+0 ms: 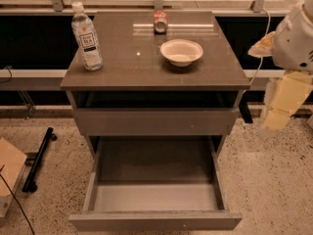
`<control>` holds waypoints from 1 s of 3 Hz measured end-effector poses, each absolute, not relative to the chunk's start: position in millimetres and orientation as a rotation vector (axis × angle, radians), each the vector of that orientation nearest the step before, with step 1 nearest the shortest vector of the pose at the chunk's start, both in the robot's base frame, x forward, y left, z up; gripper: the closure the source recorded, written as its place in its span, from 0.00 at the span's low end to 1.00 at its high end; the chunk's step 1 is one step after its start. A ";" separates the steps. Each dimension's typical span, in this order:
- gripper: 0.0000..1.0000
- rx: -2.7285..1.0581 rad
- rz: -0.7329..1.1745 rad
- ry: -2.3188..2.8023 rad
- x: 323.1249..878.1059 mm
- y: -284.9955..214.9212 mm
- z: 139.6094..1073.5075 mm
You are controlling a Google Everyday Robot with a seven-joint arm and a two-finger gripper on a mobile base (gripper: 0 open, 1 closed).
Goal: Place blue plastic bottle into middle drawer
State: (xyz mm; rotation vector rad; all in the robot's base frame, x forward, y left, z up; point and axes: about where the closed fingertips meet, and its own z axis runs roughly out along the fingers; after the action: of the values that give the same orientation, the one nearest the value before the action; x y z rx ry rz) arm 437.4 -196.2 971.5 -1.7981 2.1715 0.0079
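The blue plastic bottle [87, 36], clear with a white cap and a pale label, stands upright at the left edge of the brown tabletop [132, 67]. The middle drawer [155, 221] is pulled wide open below the tabletop, and its grey floor is bare. My arm hangs at the right edge of the view. My gripper [279, 112] is beside the cabinet's right side, well above the height of the tabletop. It is far from the bottle and holds nothing that I can see.
A white bowl [181, 52] sits right of centre on the tabletop. A small red-and-silver can [160, 21] stands at the back. The closed upper drawer front [155, 121] sits above the open drawer. A black bar [39, 158] and a cardboard box [9, 173] lie on the floor at the left.
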 end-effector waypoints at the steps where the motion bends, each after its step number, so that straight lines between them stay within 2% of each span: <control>1: 0.00 -1.867 0.132 2.095 439.6 -166.8 962.8; 3: 0.00 -1.946 0.294 1.957 447.3 -100.8 951.4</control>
State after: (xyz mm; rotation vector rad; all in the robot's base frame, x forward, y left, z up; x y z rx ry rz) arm 447.3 -100.8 951.4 -1.9464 1.9570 0.2943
